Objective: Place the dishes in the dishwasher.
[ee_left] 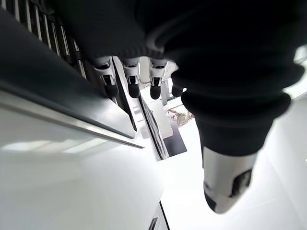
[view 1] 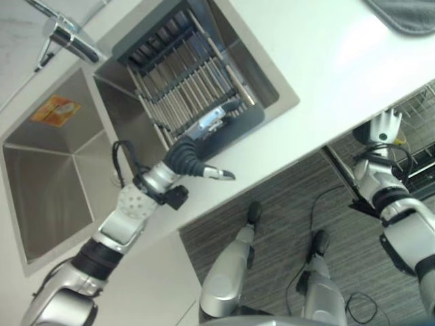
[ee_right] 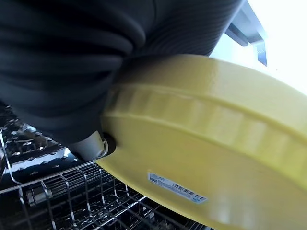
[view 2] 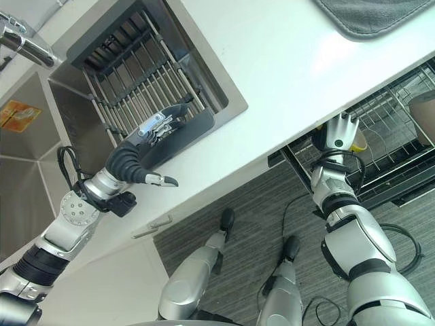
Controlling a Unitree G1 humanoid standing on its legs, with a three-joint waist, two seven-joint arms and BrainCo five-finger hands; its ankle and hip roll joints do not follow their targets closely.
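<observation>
Counter (view 2: pixel 285 75) spans the scene, sink drying rack (view 1: pixel 183 81) set in it, dishwasher rack (view 2: pixel 394 129) pulled out below. Right hand (view 2: pixel 338 132) grips a yellow plate (ee_right: pixel 211 158) over that rack, probably by the rim. Rigid, glossy, likely slippery and chippable: hold the rim. Left hand (view 1: pixel 204 146) above the dark tray (view 2: pixel 180 139), fingers straight.

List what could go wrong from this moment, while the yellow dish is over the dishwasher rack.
1. The right hand holds the yellow dish just above the wire dishwasher rack; released at a tilt, it could knock the wires or land crooked.
2. The counter edge sits right above that hand, so lifting could bump it.
3. The left hand hovers over the dark drying rack in the sink; a sudden dip might shift the rack.
</observation>
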